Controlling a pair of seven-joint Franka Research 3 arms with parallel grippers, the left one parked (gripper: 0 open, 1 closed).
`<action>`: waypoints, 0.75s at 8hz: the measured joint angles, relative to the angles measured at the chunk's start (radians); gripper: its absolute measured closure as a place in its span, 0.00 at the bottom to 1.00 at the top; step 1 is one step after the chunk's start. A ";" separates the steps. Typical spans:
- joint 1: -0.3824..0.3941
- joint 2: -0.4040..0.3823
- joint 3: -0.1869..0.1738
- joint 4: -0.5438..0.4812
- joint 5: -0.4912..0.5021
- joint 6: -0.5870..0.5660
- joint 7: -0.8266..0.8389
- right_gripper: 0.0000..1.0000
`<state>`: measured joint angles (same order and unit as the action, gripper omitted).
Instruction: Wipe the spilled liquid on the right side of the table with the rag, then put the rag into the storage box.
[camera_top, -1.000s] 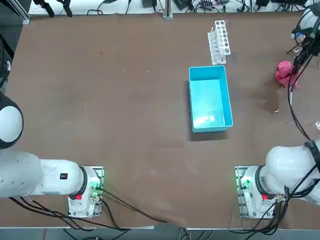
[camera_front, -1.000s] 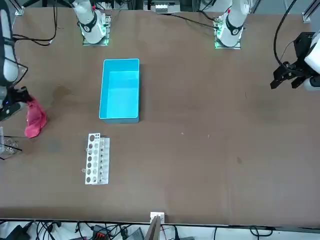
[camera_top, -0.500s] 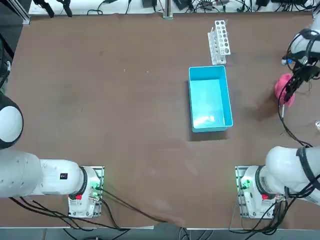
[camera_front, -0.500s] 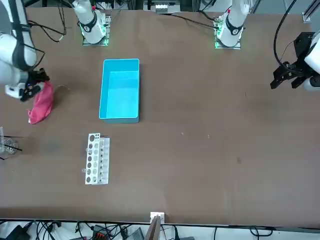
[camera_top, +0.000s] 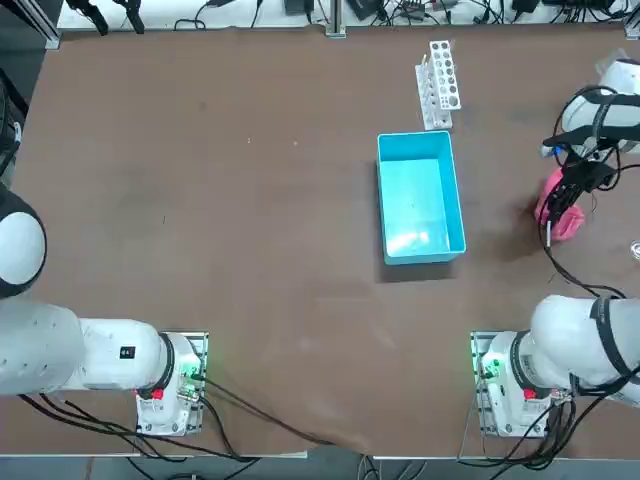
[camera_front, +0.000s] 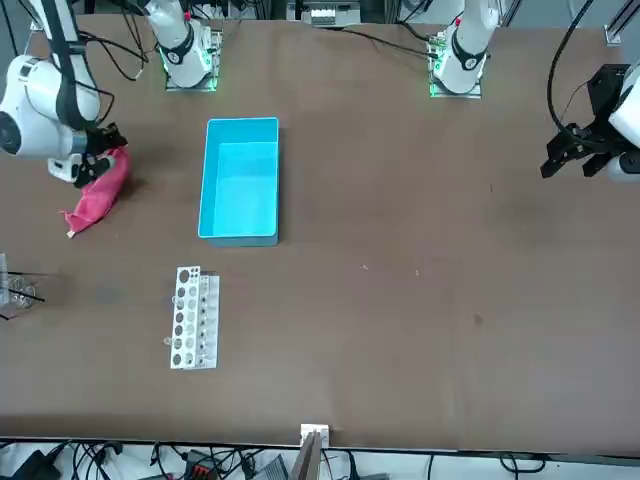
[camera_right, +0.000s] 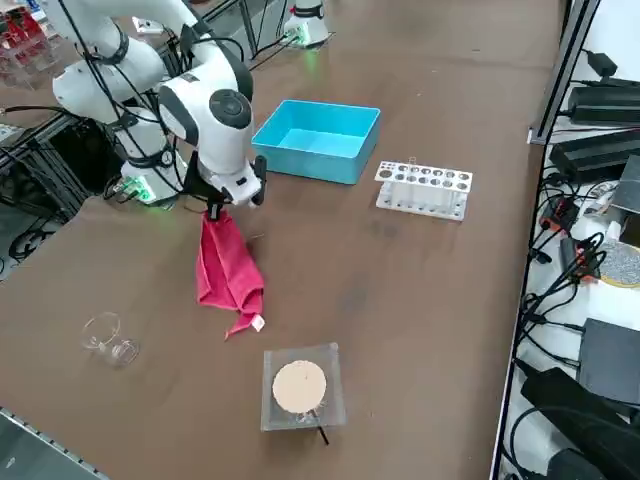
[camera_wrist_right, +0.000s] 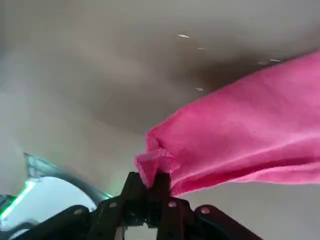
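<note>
No readable text in any view

Nothing legible stands on the table (camera_top: 250, 200), the storage box (camera_top: 420, 197), the rag (camera_right: 228, 272) or the white test-tube rack (camera_top: 438, 84) beside the box. A small white tag hangs at the rag's lower corner, but any marking on it is too small to make out. The arms' bases show only green and red lights.

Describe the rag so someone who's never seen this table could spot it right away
Start at the light-blue storage box near the middle of the brown table, then look toward the robot's right. There the right gripper pinches one corner of the rag, a wrinkled pink-red cloth, the only soft red thing among clear and white pieces.
</note>
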<state>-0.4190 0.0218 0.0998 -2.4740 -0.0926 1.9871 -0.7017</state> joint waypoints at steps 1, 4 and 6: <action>0.030 -0.015 0.001 -0.028 0.031 0.000 0.014 0.98; 0.177 -0.024 0.004 -0.076 0.060 0.009 0.174 0.98; 0.309 -0.024 0.006 -0.086 0.095 0.048 0.326 0.98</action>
<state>-0.1096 -0.0023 0.1054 -2.5596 0.0021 2.0349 -0.3754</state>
